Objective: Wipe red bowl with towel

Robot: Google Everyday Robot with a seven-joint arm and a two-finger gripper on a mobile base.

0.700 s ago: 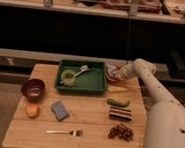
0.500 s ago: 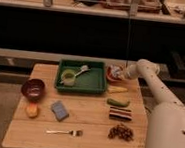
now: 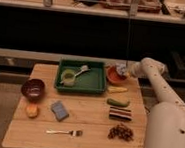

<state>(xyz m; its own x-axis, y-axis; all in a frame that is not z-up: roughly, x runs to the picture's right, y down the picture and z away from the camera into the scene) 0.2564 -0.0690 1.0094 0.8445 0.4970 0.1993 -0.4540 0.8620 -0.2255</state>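
The wiping looks to be under way, or just about to begin. On the right rear part of the tabletop (image 3: 88,123), the towel (image 3: 121,69) sits as a pale bluish-white wad over the far rim of the red bowl (image 3: 115,78), touching it or nearly so. The gripper (image 3: 127,70) is right against the towel's right side, at the end of the white arm (image 3: 155,80) that reaches in from the right edge. Whether the gripper is clamped on the towel or merely resting beside it cannot be told. How much of the bowl's inside has been rubbed is also unclear. I judge that most of the wiping is left: the cloth has to be swept around the basin, which shows bare orange-red in front of the towel.

Going from left to right through the containers, the dark maroon bowl (image 3: 33,88) stands near the left edge and looks empty, though its inside is shadowed. The green tray (image 3: 92,83) lies at the rear middle. It holds a yellow-green cup (image 3: 68,78) in its left half and a pale utensil (image 3: 82,69) lying at a slant toward the back, while its right half is bare. The red bowl stands just beside the tray's right wall, and apart from the towel at its rim nothing shows in it.
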